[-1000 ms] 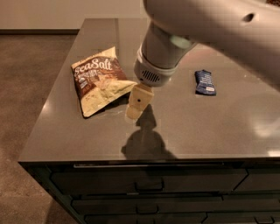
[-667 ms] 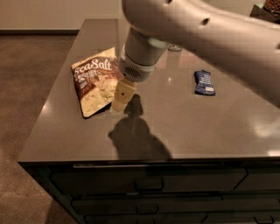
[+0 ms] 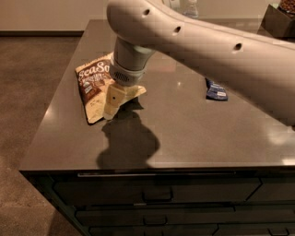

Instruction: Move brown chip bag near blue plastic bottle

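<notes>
The brown chip bag (image 3: 92, 87) lies flat on the left part of the dark countertop, brown and cream-yellow with white "Sea Salt" lettering. My gripper (image 3: 112, 105) hangs from the big pale arm directly over the bag's right lower part, its cream fingers pointing down at or just above the bag. The arm covers part of the bag's right side. The blue plastic bottle (image 3: 190, 8) shows only as a sliver at the far back of the counter, mostly hidden behind the arm.
A small dark blue striped packet (image 3: 215, 90) lies on the counter to the right. The countertop (image 3: 184, 138) ends at a front edge above dark drawers. A dark box (image 3: 279, 20) stands at the back right corner.
The arm and gripper have moved left, from beside the bag's right corner to over the bag itself. The bag has not visibly moved.
</notes>
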Controlling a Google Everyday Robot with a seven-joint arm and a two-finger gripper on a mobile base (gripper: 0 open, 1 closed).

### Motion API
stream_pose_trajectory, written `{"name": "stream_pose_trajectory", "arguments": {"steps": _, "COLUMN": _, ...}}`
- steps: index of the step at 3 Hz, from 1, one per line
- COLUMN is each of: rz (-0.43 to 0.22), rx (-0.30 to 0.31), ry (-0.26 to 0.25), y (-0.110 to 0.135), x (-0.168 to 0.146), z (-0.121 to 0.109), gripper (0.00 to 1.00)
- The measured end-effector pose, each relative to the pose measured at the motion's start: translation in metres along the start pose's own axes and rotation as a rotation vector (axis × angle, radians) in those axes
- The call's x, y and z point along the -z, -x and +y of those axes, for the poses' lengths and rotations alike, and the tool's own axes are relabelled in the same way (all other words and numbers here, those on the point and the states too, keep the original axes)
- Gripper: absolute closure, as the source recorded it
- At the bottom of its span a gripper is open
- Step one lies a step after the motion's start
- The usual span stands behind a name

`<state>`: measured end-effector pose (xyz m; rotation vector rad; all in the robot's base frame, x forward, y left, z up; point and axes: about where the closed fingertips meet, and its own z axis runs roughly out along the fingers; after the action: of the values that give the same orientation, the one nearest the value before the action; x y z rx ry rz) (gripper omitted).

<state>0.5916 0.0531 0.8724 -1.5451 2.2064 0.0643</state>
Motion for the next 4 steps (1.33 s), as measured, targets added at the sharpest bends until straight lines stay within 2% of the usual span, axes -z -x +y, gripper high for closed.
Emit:
{"name": "stream_pose_trajectory", "arguments": {"steps": 2, "rz": 0.031, "rx": -0.008, "ry": 0.02, "y": 0.009, "x": -0.018, "z": -0.011, "gripper": 0.41}}
{"name": "stream_pose_trajectory", "arguments": {"steps": 3, "rz": 0.028, "rx": -0.006, "ry": 0.019, "y": 0.016, "x": -0.013, "z": -0.015, "gripper": 0.65}}
{"name": "stream_pose_trajectory", "arguments": {"steps": 4, "rz": 0.003, "rx": 0.001, "ry": -0.002, "y": 0.025, "x": 0.009, "z": -0.027, "gripper": 0.88}}
